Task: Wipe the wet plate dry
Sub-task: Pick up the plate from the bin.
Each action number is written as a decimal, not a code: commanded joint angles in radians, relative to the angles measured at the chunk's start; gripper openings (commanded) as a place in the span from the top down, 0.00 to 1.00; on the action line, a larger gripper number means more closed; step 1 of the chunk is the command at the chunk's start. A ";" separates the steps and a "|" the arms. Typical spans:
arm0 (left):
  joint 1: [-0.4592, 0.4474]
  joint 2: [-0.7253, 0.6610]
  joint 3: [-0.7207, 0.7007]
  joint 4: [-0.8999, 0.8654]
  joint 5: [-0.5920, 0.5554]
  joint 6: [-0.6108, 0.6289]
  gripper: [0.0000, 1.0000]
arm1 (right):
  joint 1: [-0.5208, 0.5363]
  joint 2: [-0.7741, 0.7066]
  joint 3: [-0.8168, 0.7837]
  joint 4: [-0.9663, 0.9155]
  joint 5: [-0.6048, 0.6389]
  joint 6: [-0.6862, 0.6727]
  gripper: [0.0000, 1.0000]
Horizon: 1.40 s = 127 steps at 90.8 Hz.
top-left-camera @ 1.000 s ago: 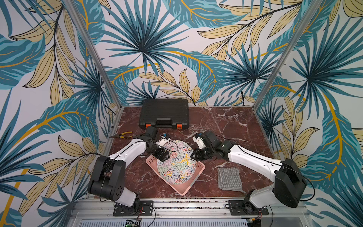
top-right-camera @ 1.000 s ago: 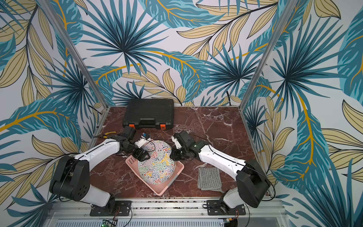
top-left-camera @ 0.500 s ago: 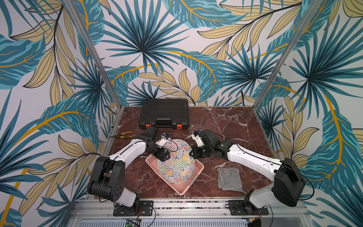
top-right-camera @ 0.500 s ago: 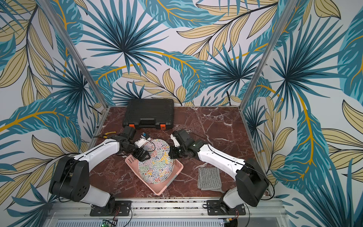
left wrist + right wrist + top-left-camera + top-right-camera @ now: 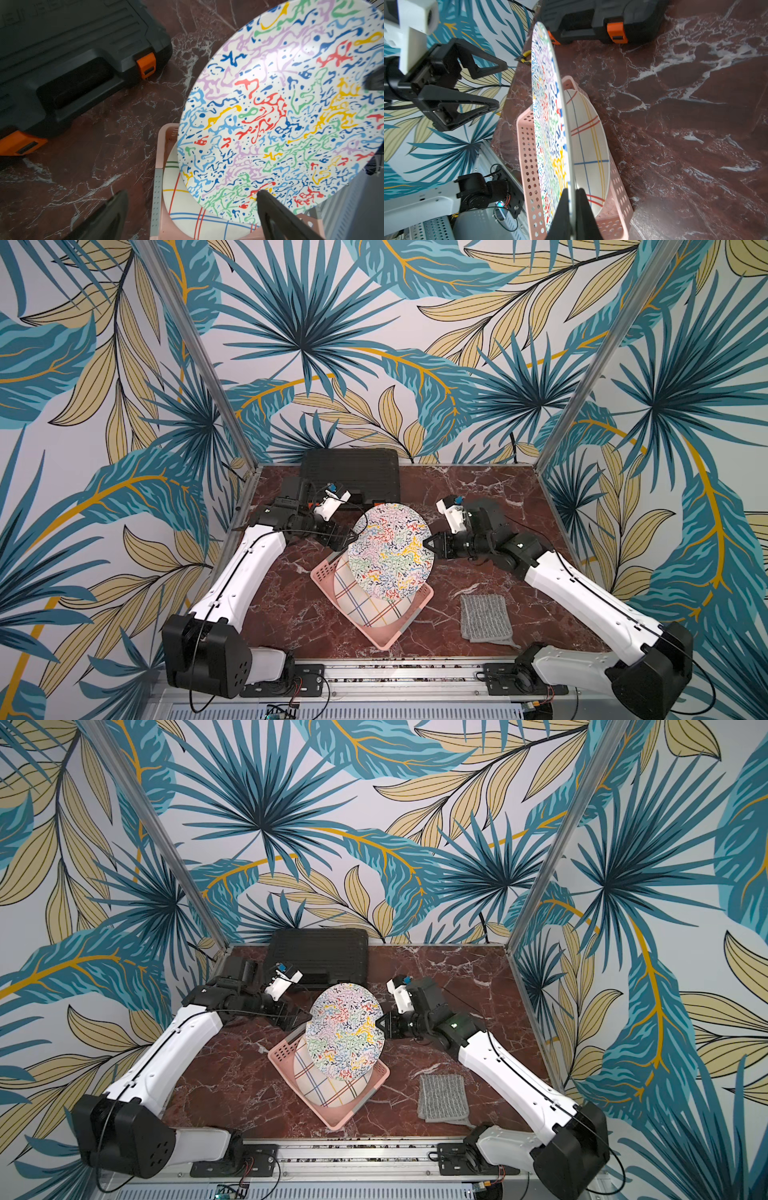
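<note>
Counting one squiggled plate (image 5: 390, 551), one plaid plate (image 5: 365, 610)

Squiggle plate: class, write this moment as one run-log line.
squiggle plate: tilted up; right gripper: shut on rim; left gripper: open; cloth: on table

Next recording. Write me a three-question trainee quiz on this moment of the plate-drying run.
1. Which gripper holds the squiggle-patterned plate? A) left gripper B) right gripper C) both
2. True or false: the grey cloth is pressed against that plate.
3. Fill in: the striped plate lies in the ____.

Key
1. B. It is shut on the plate's rim and holds it tilted up; the left gripper stands open beside the plate.
2. False. The cloth lies flat on the table, apart from the plate.
3. pink basket
</note>
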 commanded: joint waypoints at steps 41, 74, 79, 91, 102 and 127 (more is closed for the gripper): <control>0.006 0.029 0.073 -0.174 0.459 -0.014 0.09 | -0.051 -0.104 -0.021 0.188 -0.291 -0.007 1.00; 0.007 0.004 0.069 -0.136 0.488 -0.078 0.86 | -0.067 -0.058 -0.015 0.131 -0.175 -0.044 1.00; 0.007 0.000 0.069 -0.122 0.472 -0.089 0.96 | -0.068 -0.051 -0.014 0.126 -0.157 -0.043 1.00; 0.012 -0.010 0.070 -0.100 0.461 -0.110 1.00 | -0.070 -0.037 0.002 0.085 -0.076 -0.048 0.85; 0.015 -0.019 0.072 -0.081 0.447 -0.126 1.00 | -0.071 -0.068 0.024 -0.037 0.130 -0.049 0.51; 0.023 -0.048 0.055 0.026 0.310 -0.167 1.00 | -0.027 -0.144 -0.070 -0.473 0.653 0.269 0.35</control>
